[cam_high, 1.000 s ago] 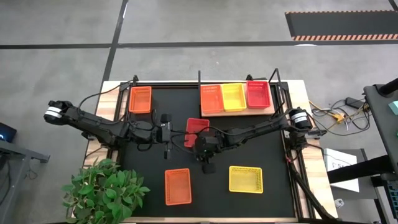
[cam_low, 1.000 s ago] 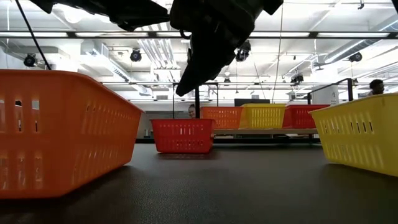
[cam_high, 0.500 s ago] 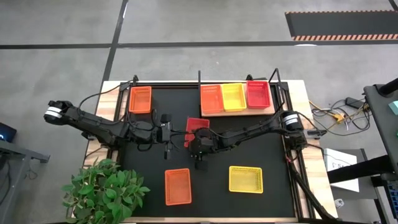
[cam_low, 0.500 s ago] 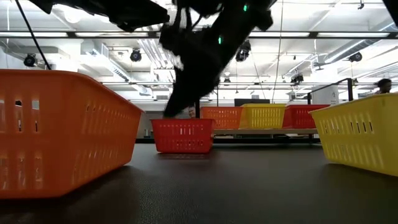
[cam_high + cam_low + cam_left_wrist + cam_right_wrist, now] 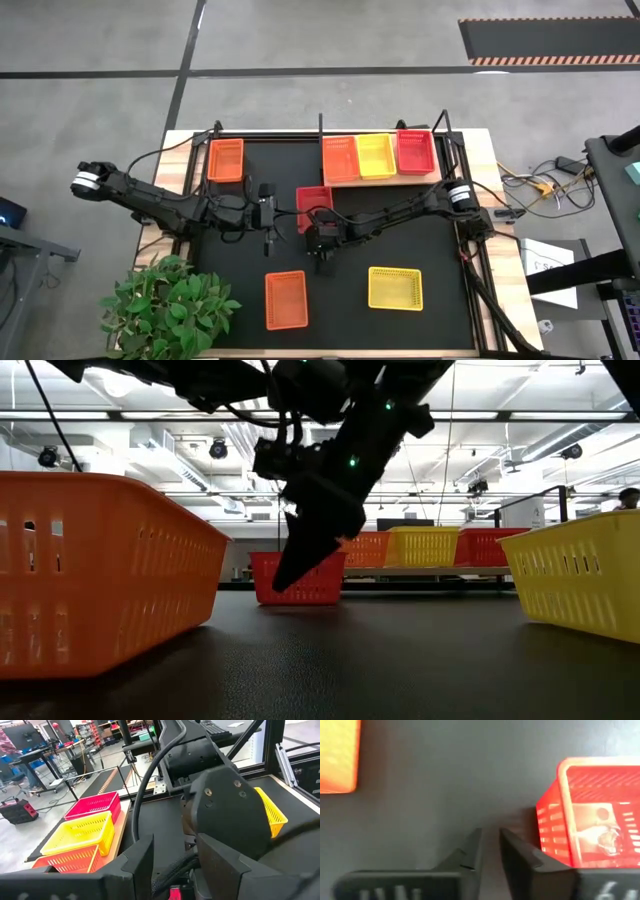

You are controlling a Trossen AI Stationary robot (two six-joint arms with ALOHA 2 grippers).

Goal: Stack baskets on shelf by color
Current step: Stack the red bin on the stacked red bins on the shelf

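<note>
High view, red mesh basket (image 5: 313,197), upright

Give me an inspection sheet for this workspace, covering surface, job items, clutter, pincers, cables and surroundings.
Surface: black mat on a wooden table.
Job's things: shelf holds orange, yellow and red baskets side by side; loose red basket at mat centre; orange basket at the far left; orange basket and yellow basket near the front.
Clutter: nothing seen.
Pincers: right pincer nearly closed, empty, just beside the loose red basket; left pincer waits left of centre, empty.
Cables: loose wires on the floor to the right.
Surroundings: potted plant at the front-left corner; concrete floor.
</note>
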